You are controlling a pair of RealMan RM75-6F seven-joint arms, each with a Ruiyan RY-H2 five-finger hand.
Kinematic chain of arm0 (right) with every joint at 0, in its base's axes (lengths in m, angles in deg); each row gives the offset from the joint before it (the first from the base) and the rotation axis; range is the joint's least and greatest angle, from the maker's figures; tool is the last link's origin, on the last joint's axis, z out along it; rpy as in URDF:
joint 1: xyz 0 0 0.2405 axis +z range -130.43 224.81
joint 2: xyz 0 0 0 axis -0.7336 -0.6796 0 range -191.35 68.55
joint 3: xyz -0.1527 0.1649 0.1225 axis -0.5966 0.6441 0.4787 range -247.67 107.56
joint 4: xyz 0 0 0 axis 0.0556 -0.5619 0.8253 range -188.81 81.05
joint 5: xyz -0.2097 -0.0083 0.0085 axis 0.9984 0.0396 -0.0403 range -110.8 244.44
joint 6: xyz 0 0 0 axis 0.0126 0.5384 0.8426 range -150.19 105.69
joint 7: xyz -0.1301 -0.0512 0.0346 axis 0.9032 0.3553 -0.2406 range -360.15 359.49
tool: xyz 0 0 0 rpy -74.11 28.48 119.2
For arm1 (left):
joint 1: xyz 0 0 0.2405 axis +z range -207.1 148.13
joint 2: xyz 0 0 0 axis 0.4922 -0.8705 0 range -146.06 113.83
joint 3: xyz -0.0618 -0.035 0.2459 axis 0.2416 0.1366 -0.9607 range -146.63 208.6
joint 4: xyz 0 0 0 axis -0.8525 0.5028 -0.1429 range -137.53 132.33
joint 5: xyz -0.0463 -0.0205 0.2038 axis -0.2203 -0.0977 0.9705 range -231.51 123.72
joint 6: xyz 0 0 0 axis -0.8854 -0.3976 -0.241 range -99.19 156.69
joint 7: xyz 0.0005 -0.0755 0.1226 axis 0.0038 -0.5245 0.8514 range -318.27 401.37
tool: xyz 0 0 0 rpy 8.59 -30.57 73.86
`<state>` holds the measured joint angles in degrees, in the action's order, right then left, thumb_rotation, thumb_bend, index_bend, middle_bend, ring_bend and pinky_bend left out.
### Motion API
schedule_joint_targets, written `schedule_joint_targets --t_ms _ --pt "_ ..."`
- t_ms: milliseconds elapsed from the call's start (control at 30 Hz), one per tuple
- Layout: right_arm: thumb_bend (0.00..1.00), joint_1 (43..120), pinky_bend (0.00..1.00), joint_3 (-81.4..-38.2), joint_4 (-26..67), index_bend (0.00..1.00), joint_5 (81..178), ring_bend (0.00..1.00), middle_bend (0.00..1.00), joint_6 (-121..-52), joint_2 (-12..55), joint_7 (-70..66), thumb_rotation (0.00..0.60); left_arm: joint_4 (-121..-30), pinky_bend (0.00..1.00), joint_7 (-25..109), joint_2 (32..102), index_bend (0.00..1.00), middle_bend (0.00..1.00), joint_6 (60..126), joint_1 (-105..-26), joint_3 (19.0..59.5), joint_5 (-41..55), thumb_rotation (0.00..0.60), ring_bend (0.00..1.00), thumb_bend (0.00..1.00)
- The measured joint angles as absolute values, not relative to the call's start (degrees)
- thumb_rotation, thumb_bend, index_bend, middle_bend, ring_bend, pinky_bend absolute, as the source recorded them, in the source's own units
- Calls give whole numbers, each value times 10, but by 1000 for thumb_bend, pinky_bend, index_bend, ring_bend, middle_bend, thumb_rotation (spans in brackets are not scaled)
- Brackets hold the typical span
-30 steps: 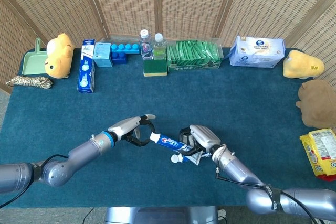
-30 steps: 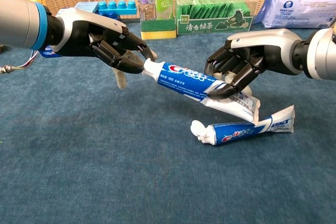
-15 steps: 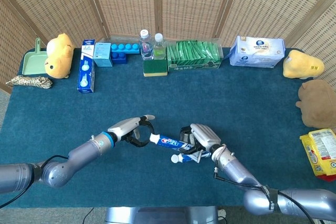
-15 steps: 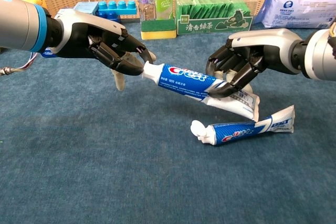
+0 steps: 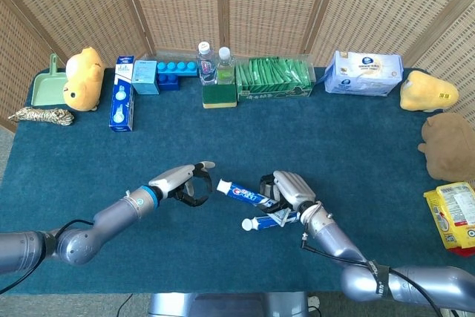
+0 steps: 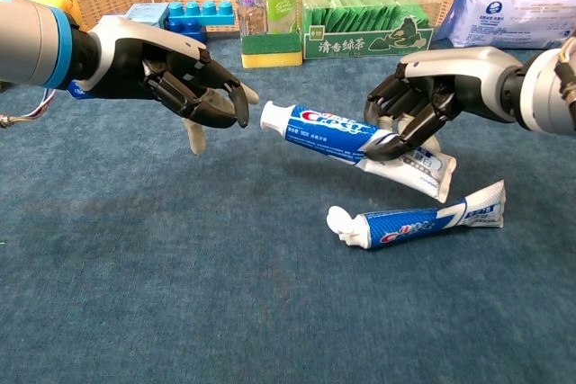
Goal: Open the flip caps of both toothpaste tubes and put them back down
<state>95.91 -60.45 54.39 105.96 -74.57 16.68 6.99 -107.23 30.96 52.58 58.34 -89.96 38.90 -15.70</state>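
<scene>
**Raised tube clamped on the right, left hand clear of its cap**

The left hand (image 6: 175, 78), grey shell with glossy black fingers, hovers above the napped blue cloth of the table (image 6: 180, 294). Its fingers are curled loosely and apart, grasping nothing, with the tips just short of the held tube's white cap (image 6: 272, 117).

The held toothpaste tube (image 6: 346, 137) is a soft blue-and-white plastic cylinder flattening into a crimped white tail. It hangs in the air, tilted, cap toward the left hand. From either camera the cap is too small to tell whether it is flipped.

The right hand (image 6: 432, 96) grasps this tube around its middle, dark fingers wrapped over the top; the palm side is hidden.

The second toothpaste tube (image 6: 418, 219) lies flat on the cloth below the right hand, its rounded white cap end pointing left, tail creased. In the head view its tail is partly covered by the right hand (image 5: 291, 191).
</scene>
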Motion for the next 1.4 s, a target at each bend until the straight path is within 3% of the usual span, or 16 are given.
schedule_joint_targets --t_ms 200,400,600,1400 --pt "455 960 695 -601 543 897 1051 680 710 -747 170 76 600 -1070 433 306 524 432 77 581 -898 390 -154 535 120 393" --pt "456 953 695 -595 548 898 1056 681 710 -741 160 62 600 -1072 433 301 514 270 54 585 -890 390 -150 533 111 393" --pt "456 949 695 -595 552 898 1063 681 710 -737 157 59 600 -1068 433 298 515 218 37 592 -886 392 -147 536 100 392" --pt "454 946 695 -595 571 898 1076 683 710 -759 170 82 600 -1071 438 302 539 265 35 591 -905 398 -163 532 100 393"
